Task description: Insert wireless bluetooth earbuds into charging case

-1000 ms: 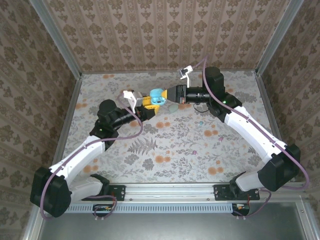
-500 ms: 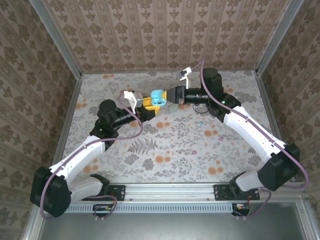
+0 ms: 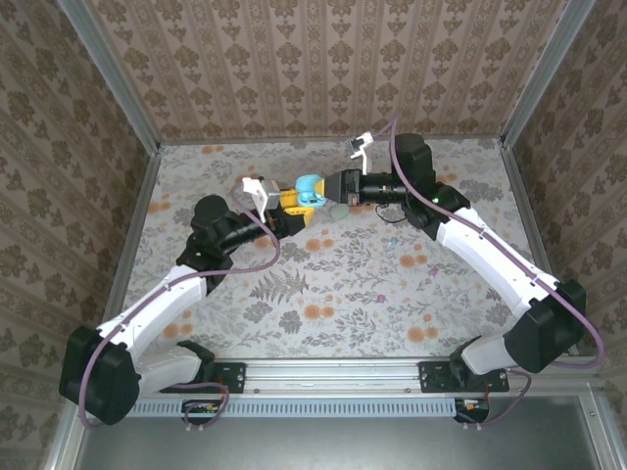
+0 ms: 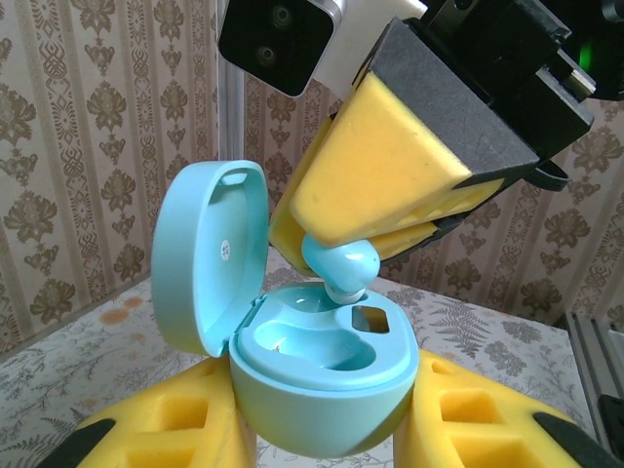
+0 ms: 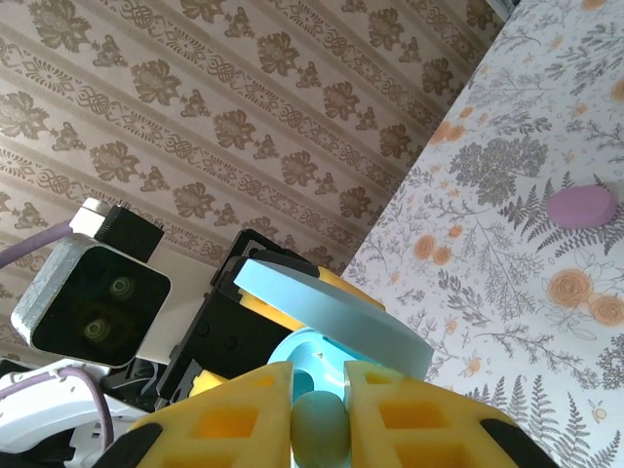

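My left gripper (image 3: 291, 206) is shut on the light-blue charging case (image 4: 322, 361) and holds it above the table with the lid (image 4: 210, 255) swung open to the left. Both sockets inside look empty. My right gripper (image 5: 320, 414) is shut on a light-blue earbud (image 4: 339, 265), whose tip sits at the far rim of the case, over the rear socket. The right wrist view has the earbud (image 5: 320, 429) pinched between the yellow fingers (image 5: 239, 419), with the open case (image 5: 310, 353) just beyond. From above, the case (image 3: 310, 185) sits between the two grippers, the right gripper (image 3: 329, 188) against it.
A small purple oval object (image 5: 581, 207) lies on the floral table cloth (image 3: 353, 284). A pale oval piece (image 3: 338, 209) rests on the cloth just below the grippers, and a tiny blue bit (image 3: 392, 238) further right. Patterned walls enclose the table.
The right gripper has crept slightly left, bringing the earbud closer to the case. The left arm and the case have stayed nearly still.
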`<state>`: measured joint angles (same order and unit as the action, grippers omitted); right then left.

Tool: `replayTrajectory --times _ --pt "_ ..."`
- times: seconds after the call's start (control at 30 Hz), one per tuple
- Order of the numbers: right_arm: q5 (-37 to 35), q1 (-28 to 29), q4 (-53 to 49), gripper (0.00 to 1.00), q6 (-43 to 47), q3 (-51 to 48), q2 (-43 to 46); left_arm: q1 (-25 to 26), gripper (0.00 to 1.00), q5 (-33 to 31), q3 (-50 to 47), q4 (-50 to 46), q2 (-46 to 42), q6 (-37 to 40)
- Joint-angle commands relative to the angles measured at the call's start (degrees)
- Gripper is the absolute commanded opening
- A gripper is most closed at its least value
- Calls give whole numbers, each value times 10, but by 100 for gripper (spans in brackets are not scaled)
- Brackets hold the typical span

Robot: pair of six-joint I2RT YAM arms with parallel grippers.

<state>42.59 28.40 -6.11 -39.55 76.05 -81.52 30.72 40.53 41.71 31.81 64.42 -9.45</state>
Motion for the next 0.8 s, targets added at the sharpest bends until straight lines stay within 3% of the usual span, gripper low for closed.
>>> replayTrajectory --times 0.0,0.33,0.6,0.77 --pt "-20 5 -12 21 18 16 -5 3 31 8 21 40 0 -11" --pt "-55 4 -50 29 44 26 -1 3 31 8 22 42 1 -13" --pt "-68 4 -62 29 52 31 7 3 31 7 22 41 1 -13" --pt "-83 5 -64 36 52 30 14 3 31 4 20 40 0 -10"
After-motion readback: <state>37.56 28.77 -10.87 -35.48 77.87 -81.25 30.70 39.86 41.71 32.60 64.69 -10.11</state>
